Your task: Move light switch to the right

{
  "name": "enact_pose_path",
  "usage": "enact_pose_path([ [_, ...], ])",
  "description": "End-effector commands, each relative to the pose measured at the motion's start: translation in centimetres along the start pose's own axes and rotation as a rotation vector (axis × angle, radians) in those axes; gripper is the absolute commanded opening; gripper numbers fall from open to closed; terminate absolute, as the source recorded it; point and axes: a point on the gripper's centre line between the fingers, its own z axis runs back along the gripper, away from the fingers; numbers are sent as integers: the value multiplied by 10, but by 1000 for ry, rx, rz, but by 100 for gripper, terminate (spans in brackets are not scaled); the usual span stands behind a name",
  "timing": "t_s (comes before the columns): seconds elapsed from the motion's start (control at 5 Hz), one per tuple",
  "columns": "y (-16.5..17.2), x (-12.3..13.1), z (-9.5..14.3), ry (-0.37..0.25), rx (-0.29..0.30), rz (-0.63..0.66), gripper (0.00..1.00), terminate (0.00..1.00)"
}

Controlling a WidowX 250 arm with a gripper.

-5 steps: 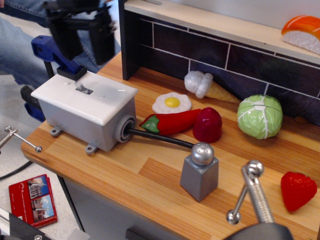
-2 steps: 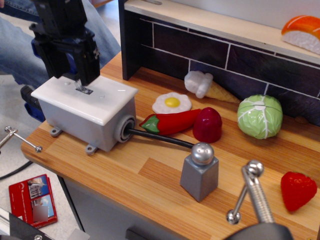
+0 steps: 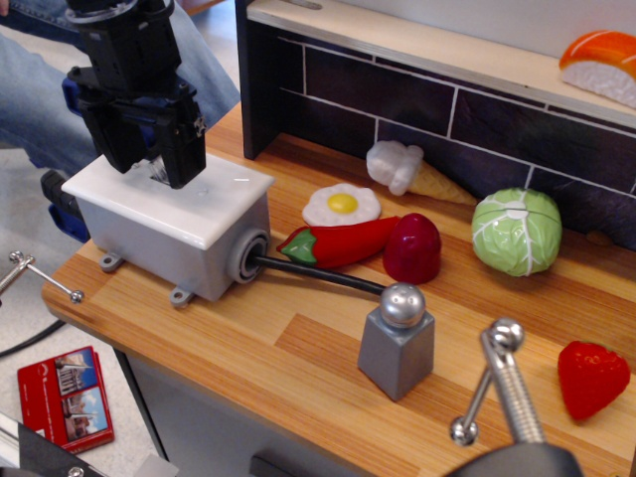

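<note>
The light switch (image 3: 159, 172) is a small silvery toggle on a glossy white plate (image 3: 227, 193) atop a grey electrical box (image 3: 169, 246) at the left end of the wooden counter. Only a sliver of the toggle shows between my fingers. My black gripper (image 3: 154, 165) is down on the plate, open, with one finger (image 3: 119, 149) to the left of the toggle and the other (image 3: 187, 159) to its right. I cannot tell whether a finger touches the toggle.
A black cable runs from the box toward a grey salt shaker (image 3: 397, 343). Fried egg (image 3: 342, 205), red chili (image 3: 338, 242), cabbage (image 3: 517, 231), ice cream cone (image 3: 407, 169) and strawberry (image 3: 592, 378) lie to the right. A dark tiled wall (image 3: 437, 104) stands behind. A blue clamp (image 3: 60, 207) grips the left edge.
My gripper has come down from above the box onto the white plate and shifted slightly left, so its fingers now straddle the toggle.
</note>
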Motion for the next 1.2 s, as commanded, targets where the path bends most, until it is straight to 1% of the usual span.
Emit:
enact_pose_path([
  [0.0,-16,10,-1,-11,-2,37,100,0],
  [0.2,-25,14,-5,-3,-18,61,100,0],
  [0.4,-30,15,-2,-2,-33,68,100,0],
  [0.6,-36,17,1,-13,-46,77,100,0],
  [0.8,-49,20,7,-11,-65,85,100,0],
  [1.0,-53,19,7,-14,-62,82,100,0],
])
